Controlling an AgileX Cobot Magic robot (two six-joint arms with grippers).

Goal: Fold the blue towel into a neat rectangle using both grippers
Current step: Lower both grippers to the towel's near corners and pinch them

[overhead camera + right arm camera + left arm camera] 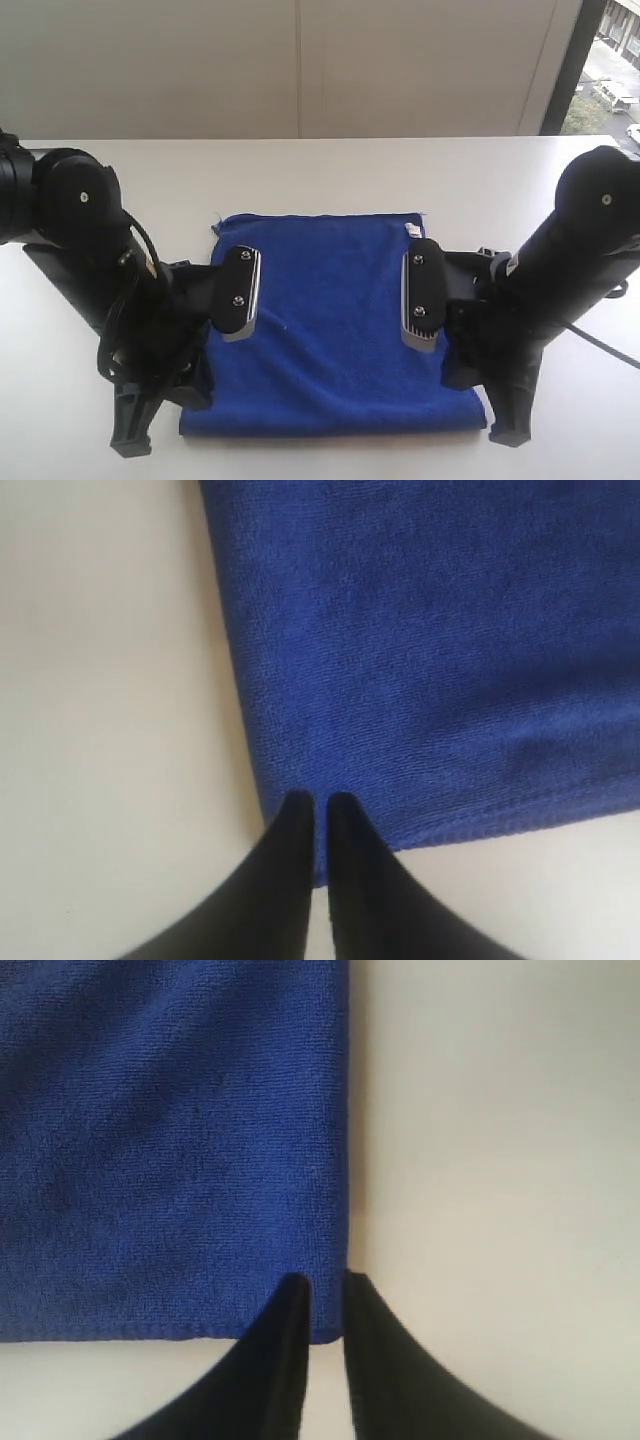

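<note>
The blue towel (330,320) lies flat on the white table as a rough rectangle, with its small white tag (411,230) at the far right corner. My left gripper (240,300) hangs over the towel's left side and my right gripper (420,300) over its right side. In the left wrist view the left gripper (326,1282) has its black fingers almost together over one corner of the towel (170,1140). In the right wrist view the right gripper (313,800) is shut in the same way over another corner of the towel (430,650). Neither lifts any cloth.
The white table (320,170) runs on beyond the towel to a pale wall. Both black arms (70,210) (590,220) flank the towel, with their grippers held above the table by its near corners. A window shows at the far right.
</note>
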